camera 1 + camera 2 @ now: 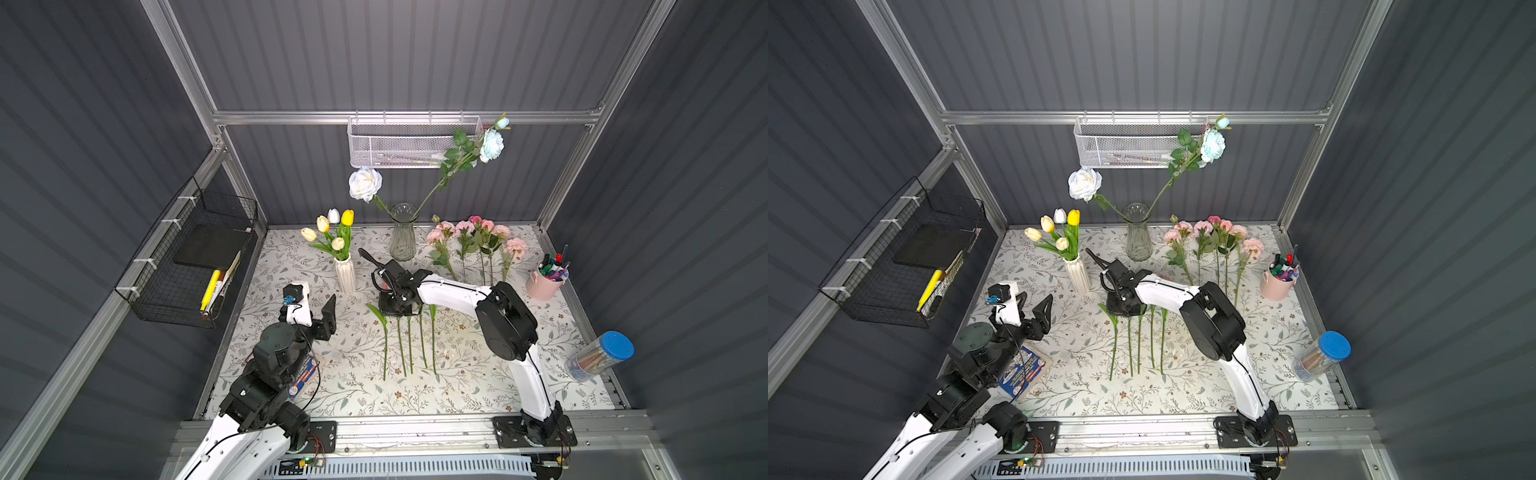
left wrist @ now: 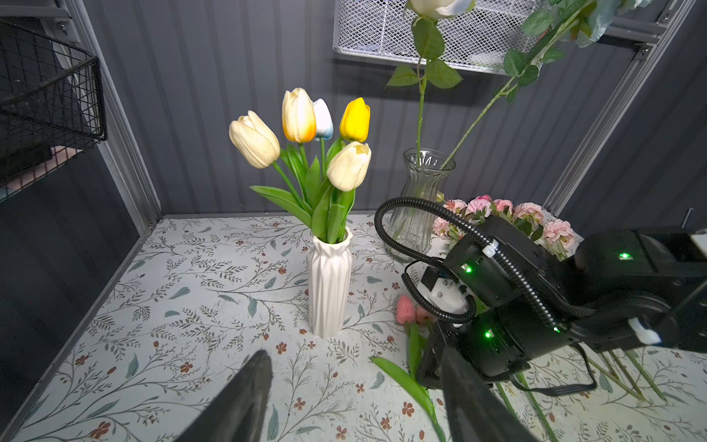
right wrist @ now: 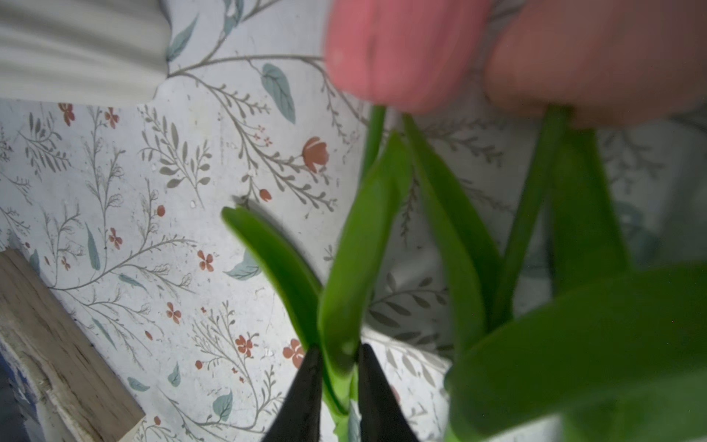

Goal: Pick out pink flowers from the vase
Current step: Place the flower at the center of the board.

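Jaws of the right gripper (image 3: pixel 336 356) straddle a pink tulip (image 3: pixel 401 53) stem, barely parted; pinching or letting go, I can't tell. It lies in a row with four others mid-table, sorted clear of the white vase (image 1: pixel 346 274) at eleven o'clock. At eight, the left gripper (image 2: pixel 355 402) gapes empty.

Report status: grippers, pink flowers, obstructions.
Left gripper open, empty. Right gripper jaws astride the stem of a pink tulip; grip unclear. Pink carnations lie beside the glass vase; no pink in it. Nothing blocking.
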